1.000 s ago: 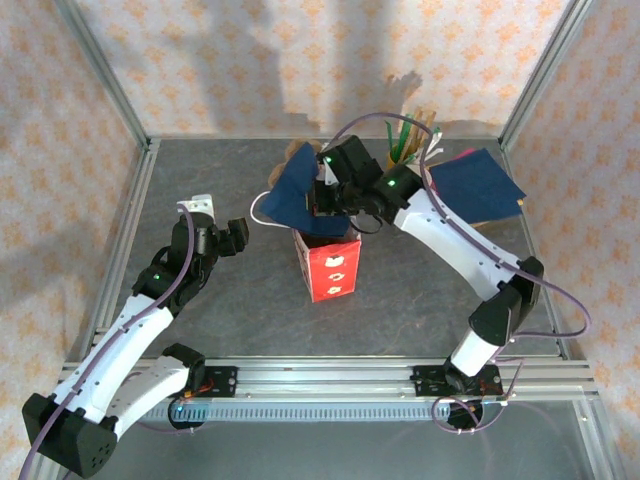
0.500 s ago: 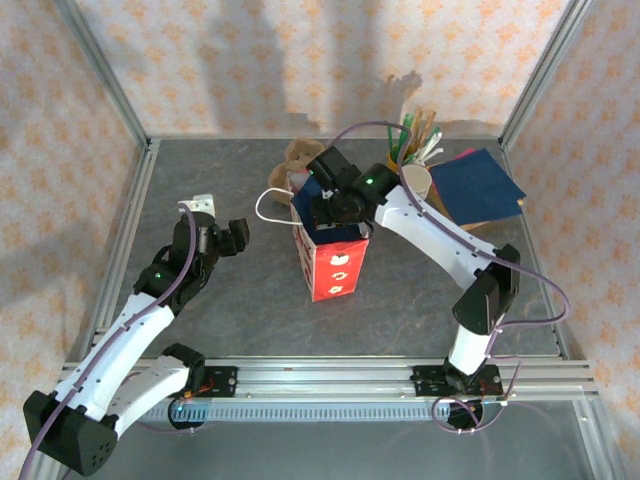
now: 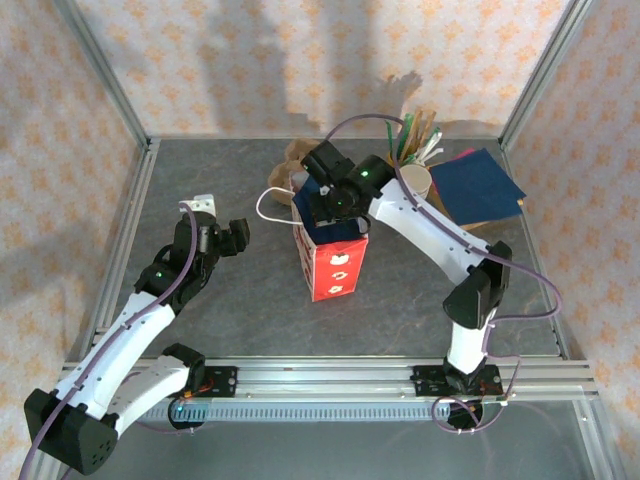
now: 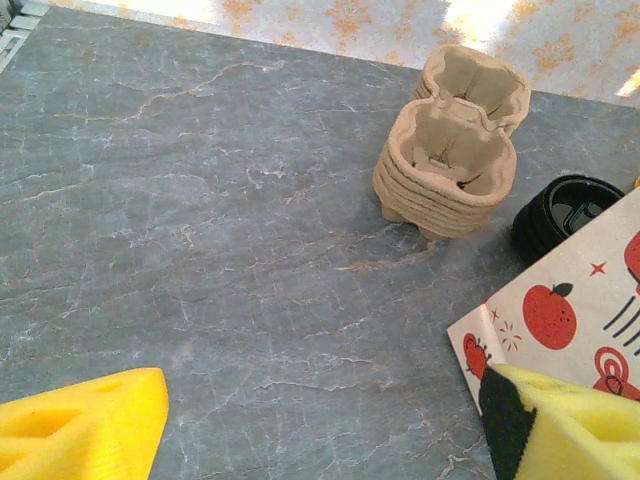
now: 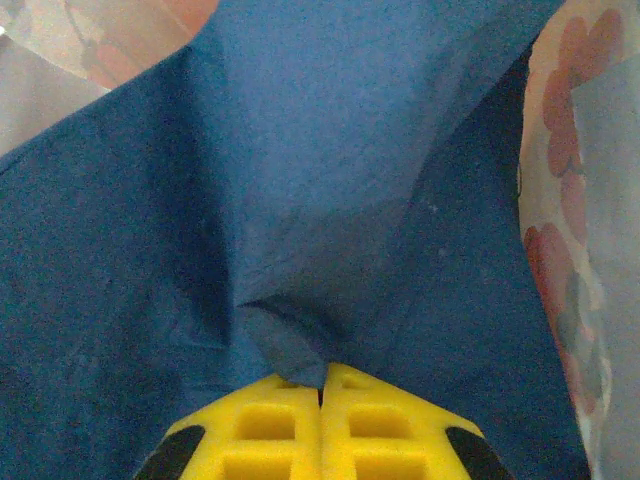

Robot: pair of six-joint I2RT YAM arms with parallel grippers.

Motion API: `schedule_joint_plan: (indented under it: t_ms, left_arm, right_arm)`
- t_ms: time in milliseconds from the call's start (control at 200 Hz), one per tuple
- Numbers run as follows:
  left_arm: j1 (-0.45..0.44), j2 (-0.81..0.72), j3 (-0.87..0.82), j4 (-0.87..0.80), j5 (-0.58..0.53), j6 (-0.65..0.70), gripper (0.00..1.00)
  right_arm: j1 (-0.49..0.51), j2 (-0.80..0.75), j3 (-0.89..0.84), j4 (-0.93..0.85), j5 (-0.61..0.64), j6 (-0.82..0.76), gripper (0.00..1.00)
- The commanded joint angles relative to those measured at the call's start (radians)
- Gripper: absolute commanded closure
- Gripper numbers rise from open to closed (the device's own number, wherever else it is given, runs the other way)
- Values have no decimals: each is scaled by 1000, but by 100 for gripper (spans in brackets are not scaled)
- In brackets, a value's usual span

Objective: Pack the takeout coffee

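Right gripper (image 5: pixel 322 372): fingers pressed together, pinching fold of blue napkin (image 5: pixel 360 170) at mouth of red bag (image 3: pixel 335 268); napkin covers opening. Left gripper (image 3: pixel 232 236): jaws wide apart, holding nothing, above table (image 4: pixel 200 200) left of bag, apart from it. Carrier stack (image 4: pixel 450 160) and black lids (image 4: pixel 560 212) behind bag. Napkin pile (image 3: pixel 480 185) back right. Coffee: cannot tell where; bag interior hidden by napkin.
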Motion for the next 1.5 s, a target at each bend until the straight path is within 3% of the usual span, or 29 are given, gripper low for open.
schedule_joint_plan:
  t_ms: [0,355,671,951,1296,1492]
  left_arm:
    - [8,4,-2,-7,-12,-5,17]
    - [8,13,2,-9,-15,-5,16]
    - [8,15,3,-8,-14,-5,16]
    - [8,12,3,-11,-18,-2,17]
    - [8,14,5,-9,-18,1,16]
    - [8,12,4,-11,-19,1,16]
  right_arm:
    - [9,21,51,-73,56,-25,100]
    - [15,54,176,-119,90,-26,76]
    - [15,85,283,-98,130,-18,76]
    - [15,113,201,-70,119,-16,90]
    - [15,121,43,-31,87,-10,91]
    - [16,110,74,-36,70,-8,88]
